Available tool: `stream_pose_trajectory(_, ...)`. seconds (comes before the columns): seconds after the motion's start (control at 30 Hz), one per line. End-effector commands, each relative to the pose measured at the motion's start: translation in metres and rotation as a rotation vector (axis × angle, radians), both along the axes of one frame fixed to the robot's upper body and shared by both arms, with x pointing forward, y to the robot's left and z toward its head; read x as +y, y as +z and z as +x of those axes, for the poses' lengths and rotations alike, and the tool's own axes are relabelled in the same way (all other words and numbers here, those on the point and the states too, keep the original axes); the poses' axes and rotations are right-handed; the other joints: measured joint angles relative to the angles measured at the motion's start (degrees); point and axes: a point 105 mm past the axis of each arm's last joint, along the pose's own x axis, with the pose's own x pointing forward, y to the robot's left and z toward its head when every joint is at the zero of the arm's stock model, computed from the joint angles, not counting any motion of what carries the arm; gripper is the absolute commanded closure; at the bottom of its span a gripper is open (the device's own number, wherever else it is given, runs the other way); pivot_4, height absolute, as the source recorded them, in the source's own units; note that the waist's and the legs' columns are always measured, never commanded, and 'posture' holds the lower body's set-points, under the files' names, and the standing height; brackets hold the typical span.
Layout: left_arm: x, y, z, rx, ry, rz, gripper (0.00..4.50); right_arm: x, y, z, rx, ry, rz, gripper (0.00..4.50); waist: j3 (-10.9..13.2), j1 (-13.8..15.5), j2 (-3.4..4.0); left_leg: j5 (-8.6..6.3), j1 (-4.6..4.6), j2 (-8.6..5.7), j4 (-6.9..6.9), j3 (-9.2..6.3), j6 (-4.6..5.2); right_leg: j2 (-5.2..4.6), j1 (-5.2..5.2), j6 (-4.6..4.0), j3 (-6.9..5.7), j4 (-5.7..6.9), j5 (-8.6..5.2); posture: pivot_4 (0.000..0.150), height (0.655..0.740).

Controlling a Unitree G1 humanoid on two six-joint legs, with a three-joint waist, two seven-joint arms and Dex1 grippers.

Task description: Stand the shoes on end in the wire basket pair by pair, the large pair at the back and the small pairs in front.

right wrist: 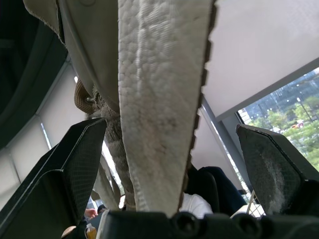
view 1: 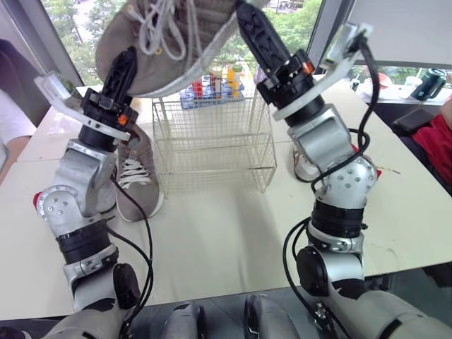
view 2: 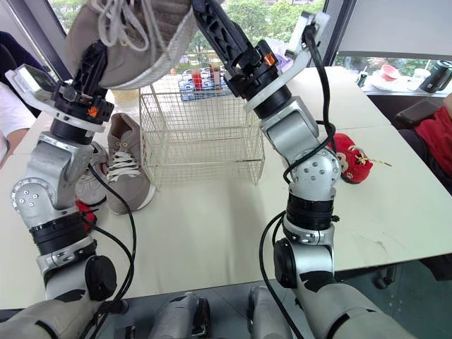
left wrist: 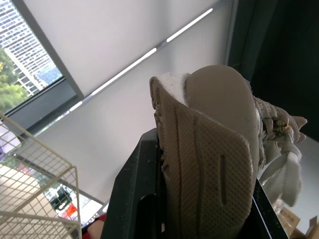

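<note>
Above the wire basket (view 1: 212, 145), the grey shoe (view 1: 173, 63) lies between both jaws

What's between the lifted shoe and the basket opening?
Nothing visible. The grey shoe hangs over the wire basket, whose top is open and inside looks empty. The other grey shoe lies on the table beside the basket, off the path.

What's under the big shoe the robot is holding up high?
The wire basket stands below the big shoe, on the table. Another grey shoe lies beside the basket. The raised shoe hides part of the basket's back rim, so that part cannot be seen.
</note>
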Motion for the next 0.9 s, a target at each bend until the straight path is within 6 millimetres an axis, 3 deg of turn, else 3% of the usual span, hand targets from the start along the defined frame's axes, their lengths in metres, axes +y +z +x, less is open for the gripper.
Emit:
stream_pose_trajectory(0.03,-0.008,0.005,-0.011,-0.059,-0.019,0.044,4.01,0.009,0.015,-0.015,-0.078,0.043,0.013,0.04,0.0,0.0,0.0,0.0,0.0,0.0,0.0,0.0,0.0,0.0,0.0,0.0,0.0,0.0,0.0,0.15,0.74)
stream_pose_trajectory(0.27,-0.011,-0.007,-0.008,-0.028,0.006,0.098,4.01,0.01,0.02,-0.016,-0.088,0.064,0.025,0.04,0.0,0.05,0.0,-0.01,0.0,0.01,0.0,0.0,0.01,0.0,0.01,0.0,0.0,-0.01,0.0,0.15,0.74)
stream_pose_trajectory(0.33,-0.012,-0.008,-0.007,-0.025,0.009,0.102,4.01,0.009,0.018,-0.013,-0.09,0.065,0.015,0.58,0.0,0.04,0.0,-0.01,0.0,0.01,0.0,0.0,0.01,0.0,0.01,0.0,0.0,-0.01,0.0,0.15,0.74)
stream_pose_trajectory(0.5,-0.015,-0.009,-0.006,-0.02,0.012,0.119,4.01,0.01,0.018,-0.013,-0.099,0.069,-0.002,2.57,0.0,0.01,0.0,-0.01,0.0,0.01,0.0,0.0,0.02,0.0,0.0,-0.01,0.0,-0.01,0.0,0.15,0.74)
stream_pose_trajectory(0.6,-0.015,-0.012,-0.001,0.005,0.048,0.148,4.01,0.009,0.018,-0.011,-0.1,0.055,-0.007,2.8,0.0,0.01,0.0,-0.01,0.0,0.01,-0.01,0.0,0.02,0.01,-0.01,-0.01,0.0,-0.01,0.0,0.15,0.74)
stream_pose_trajectory(0.87,-0.022,-0.02,0.002,0.018,0.095,0.291,0.2,-0.006,0.035,-0.008,-0.234,-0.077,0.0,2.8,0.01,-0.01,0.01,-0.02,-0.01,0.01,-0.01,0.0,0.03,0.01,-0.03,0.0,0.0,-0.03,-0.01,0.15,0.74)
stream_pose_trajectory(0.9,-0.022,-0.021,0.002,0.021,0.109,0.327,0.2,-0.008,0.038,-0.007,-0.258,-0.093,-0.014,2.8,0.01,-0.02,0.02,-0.02,-0.02,0.01,-0.01,0.0,0.03,0.01,-0.04,0.0,0.0,-0.03,-0.01,0.15,0.74)
